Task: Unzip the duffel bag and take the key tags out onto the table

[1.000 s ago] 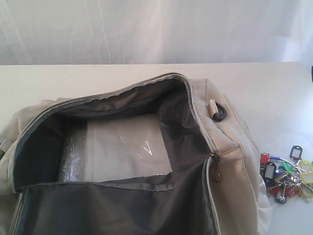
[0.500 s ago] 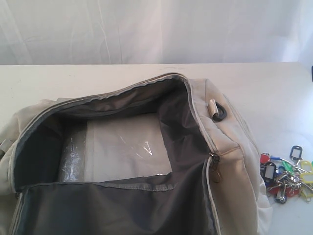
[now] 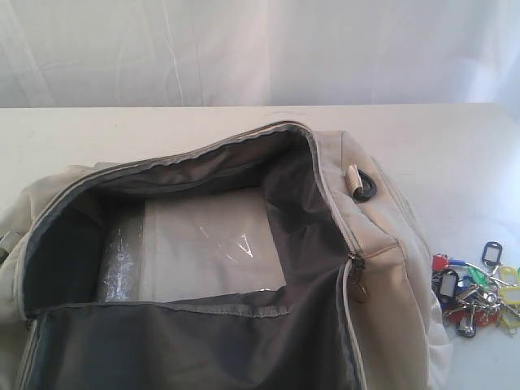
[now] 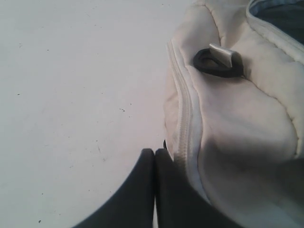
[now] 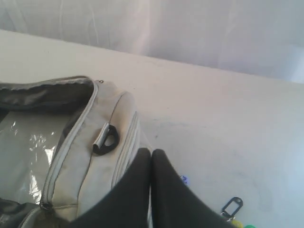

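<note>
The cream duffel bag [image 3: 382, 268] lies unzipped on the white table [image 3: 162, 134], its dark grey lining showing. A clear plastic sheet [image 3: 215, 248] rests inside. The key tags [image 3: 479, 288], a colourful bunch on metal rings, lie on the table right of the bag; a black tag [image 5: 232, 207] of the bunch shows in the right wrist view. Neither arm appears in the exterior view. My left gripper [image 4: 155, 153] is nearly shut, most likely on something thin, beside the bag's end [image 4: 237, 128]. My right gripper [image 5: 151, 153] is shut and empty, above the bag's edge [image 5: 90, 156] near the tags.
A white curtain [image 3: 260, 49] hangs behind the table's far edge. The bag's black strap ring [image 3: 364, 188] sits on its right end. Bare tabletop lies beyond the bag and to its right.
</note>
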Available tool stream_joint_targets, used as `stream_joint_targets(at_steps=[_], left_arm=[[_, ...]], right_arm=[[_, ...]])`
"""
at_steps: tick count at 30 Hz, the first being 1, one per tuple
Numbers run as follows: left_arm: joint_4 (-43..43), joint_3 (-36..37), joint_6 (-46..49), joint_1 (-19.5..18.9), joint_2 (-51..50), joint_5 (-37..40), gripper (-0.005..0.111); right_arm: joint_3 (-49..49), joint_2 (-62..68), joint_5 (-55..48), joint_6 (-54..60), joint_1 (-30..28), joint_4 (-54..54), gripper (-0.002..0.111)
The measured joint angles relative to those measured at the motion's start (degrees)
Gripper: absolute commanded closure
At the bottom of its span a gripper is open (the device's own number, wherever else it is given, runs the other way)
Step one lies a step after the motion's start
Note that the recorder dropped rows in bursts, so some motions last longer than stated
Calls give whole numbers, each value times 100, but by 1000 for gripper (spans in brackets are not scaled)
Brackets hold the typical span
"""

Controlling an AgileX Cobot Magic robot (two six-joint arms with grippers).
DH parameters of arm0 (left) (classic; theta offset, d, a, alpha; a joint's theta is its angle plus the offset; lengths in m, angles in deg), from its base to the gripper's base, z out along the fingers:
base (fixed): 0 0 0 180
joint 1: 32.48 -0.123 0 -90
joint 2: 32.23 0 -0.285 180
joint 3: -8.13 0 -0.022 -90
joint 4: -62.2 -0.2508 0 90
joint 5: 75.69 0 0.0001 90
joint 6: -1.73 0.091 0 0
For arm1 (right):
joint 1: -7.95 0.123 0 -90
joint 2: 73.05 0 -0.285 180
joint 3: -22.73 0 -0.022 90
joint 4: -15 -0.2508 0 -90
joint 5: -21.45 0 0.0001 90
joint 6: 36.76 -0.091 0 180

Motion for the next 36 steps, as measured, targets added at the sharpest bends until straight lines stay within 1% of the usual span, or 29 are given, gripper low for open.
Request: stream_joint_targets(at_steps=[6, 11, 14, 18, 23, 24, 26, 28, 29, 32, 36], left_arm=[[0, 0, 0, 0, 0, 0, 107], [0, 0, -11, 0, 0, 0, 107], [0, 0, -11, 0, 0, 0, 107], [0, 0, -11, 0, 0, 0, 107], [0, 0, -11, 0, 0, 0, 107], [0, 0, -11, 0, 0, 0, 107], [0, 0, -22, 0, 0, 0, 107], [0, 0, -22, 0, 0, 0, 107], [0, 0, -22, 0, 0, 0, 107], [0, 5, -22, 0, 0, -15, 107], [0, 5, -22, 0, 0, -15, 107]], right_arm=[[-472, -843, 59, 0, -553, 0, 108], [-1162, -1280, 80, 0, -986, 0, 108], [-1654, -1510, 69, 0, -1145, 0, 108], [-2301, -1808, 269, 0, -1184, 0, 108], [-3101, -2260, 1725, -10, -1184, 0, 108], [-3438, -2478, 2148, -10, -1184, 0, 108], [-3986, -2828, 2524, -10, -1184, 0, 108], [-4557, -3153, 2591, -10, -1184, 0, 108], [-4666, -3185, 2539, -10, -1184, 0, 108], [-4749, -3223, 2219, -10, -1184, -11, 108], [-4749, -3223, 2219, -10, -1184, -11, 108]])
